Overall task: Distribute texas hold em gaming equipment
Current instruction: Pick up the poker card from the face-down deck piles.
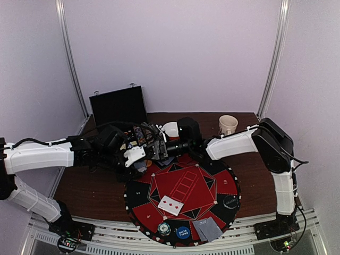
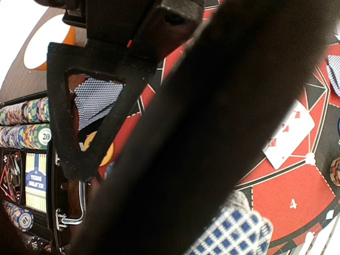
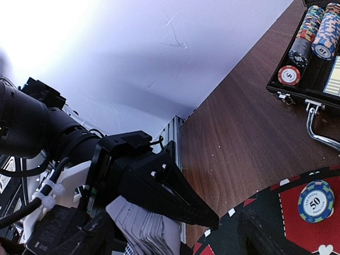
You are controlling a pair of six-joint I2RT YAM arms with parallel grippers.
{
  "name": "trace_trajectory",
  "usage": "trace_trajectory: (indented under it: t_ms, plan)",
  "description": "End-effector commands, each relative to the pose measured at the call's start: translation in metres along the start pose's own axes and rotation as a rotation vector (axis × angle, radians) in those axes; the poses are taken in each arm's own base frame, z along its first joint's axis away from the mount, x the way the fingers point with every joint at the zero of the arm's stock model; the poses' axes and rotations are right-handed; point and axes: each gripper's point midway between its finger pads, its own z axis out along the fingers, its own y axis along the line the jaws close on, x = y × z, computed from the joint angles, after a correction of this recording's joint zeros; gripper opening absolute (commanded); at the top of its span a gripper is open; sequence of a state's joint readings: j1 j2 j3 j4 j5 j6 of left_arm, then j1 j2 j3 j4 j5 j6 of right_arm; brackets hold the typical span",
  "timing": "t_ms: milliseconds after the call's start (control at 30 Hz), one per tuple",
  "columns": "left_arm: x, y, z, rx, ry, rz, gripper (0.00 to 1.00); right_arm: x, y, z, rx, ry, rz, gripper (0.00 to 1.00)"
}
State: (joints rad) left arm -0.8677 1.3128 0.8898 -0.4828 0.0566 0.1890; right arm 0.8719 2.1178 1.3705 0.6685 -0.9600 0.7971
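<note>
Over the brown tabletop [image 1: 90, 191], your left jaws clamp the deck [image 3: 141, 231], presumably so your parted right jaws can draw.

Brown wooden table [image 1: 90, 194] with round red-and-black mat [image 1: 187, 187], open black case [image 1: 118, 106] and beige cup [image 1: 228, 125]

Soft, even light overhead, wall [image 3: 79, 48] glaring white in the right wrist view, left wrist view swamped by a dark, blurred bar [image 2: 212, 133] up close.
</note>
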Motion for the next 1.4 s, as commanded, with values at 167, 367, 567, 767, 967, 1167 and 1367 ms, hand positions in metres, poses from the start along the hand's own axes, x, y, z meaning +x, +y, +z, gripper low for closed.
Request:
trace_trajectory:
  t_ms: [167, 367, 567, 767, 967, 1167, 1367]
  plan:
    - [-0.012, 0.005, -0.003, -0.015, -0.047, -0.005, 0.44, 0.011, 0.021, -0.017, -0.026, -0.001, -0.118, 0.82]
    - [-0.014, 0.003, -0.003, -0.003, -0.054, -0.004, 0.44, 0.006, 0.029, -0.019, -0.052, -0.035, -0.136, 0.84]
    - [-0.014, 0.001, -0.003, 0.009, -0.057, -0.001, 0.44, 0.003, 0.011, -0.009, 0.004, -0.044, -0.117, 0.83]
    - [-0.014, 0.000, -0.002, 0.014, -0.056, 0.002, 0.44, 0.005, 0.009, 0.004, -0.007, -0.012, -0.119, 0.84]
    - [-0.014, -0.001, -0.003, 0.021, -0.058, 0.005, 0.44, -0.001, 0.010, 0.011, -0.051, -0.043, -0.074, 0.85]
    - [-0.015, -0.001, -0.004, 0.019, -0.061, 0.005, 0.44, -0.012, 0.012, 0.014, -0.124, -0.118, 0.035, 0.83]
    - [-0.014, 0.000, -0.004, 0.016, -0.061, 0.006, 0.44, -0.005, -0.001, 0.014, -0.076, -0.117, 0.061, 0.81]
